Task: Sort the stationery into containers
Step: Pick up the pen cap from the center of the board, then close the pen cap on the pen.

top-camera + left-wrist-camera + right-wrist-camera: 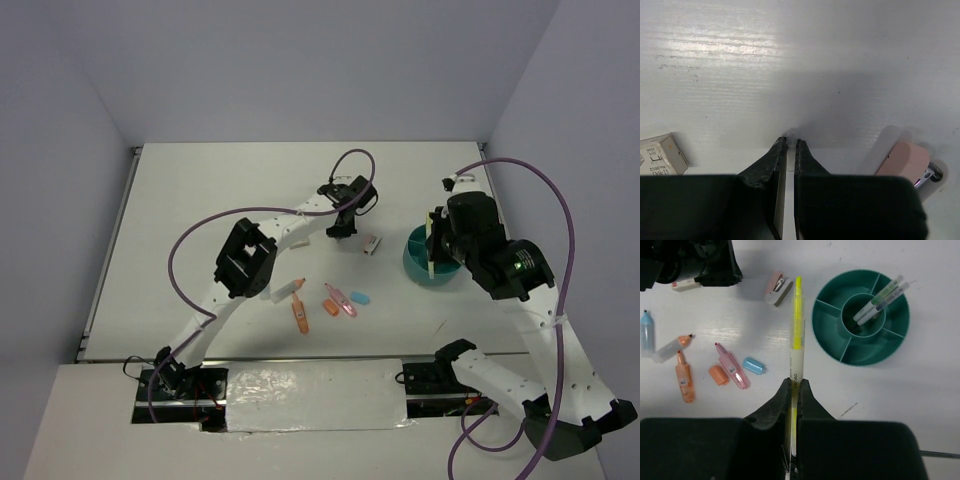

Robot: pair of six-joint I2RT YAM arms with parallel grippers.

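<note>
**Item: yellow pen** (pixel 797 330)
- Location: pinched in the right claw (pixel 794 385). It runs straight up the middle of the right wrist view, above the table (pixel 920 405) and just left of the cup (pixel 860 361).
- Handling (judged): light, stiff and not fragile. The smooth plastic barrel is likely slippery and could swivel in a two-point pinch. The present hold is near mid-barrel, so length overhangs on both sides. That should steady it.
- Appearance: slim, with the upper half bright translucent yellow and the lower half cream with small dark print.

**Item: cup**
- Location: upper right of the right wrist view.
- Appearance: round and teal, with a centre well and a ring of outer compartments. Two pens (pixel 880 300) lean in the centre well, and the outer compartments look bare.

**Item: loose stationery**
- Location: left of the right wrist view.
- Contents: blue tube (pixel 645 332), orange highlighter (pixel 684 377), pink highlighter (pixel 732 367), orange cap (pixel 717 375) and blue cap (pixel 753 365).

**Left claw** (pixel 791 142)
- State: closed down at the table between an eraser (pixel 657 156) and a pink item (pixel 903 159). A pale sliver shows between the tips, but what it is cannot be told.
</note>
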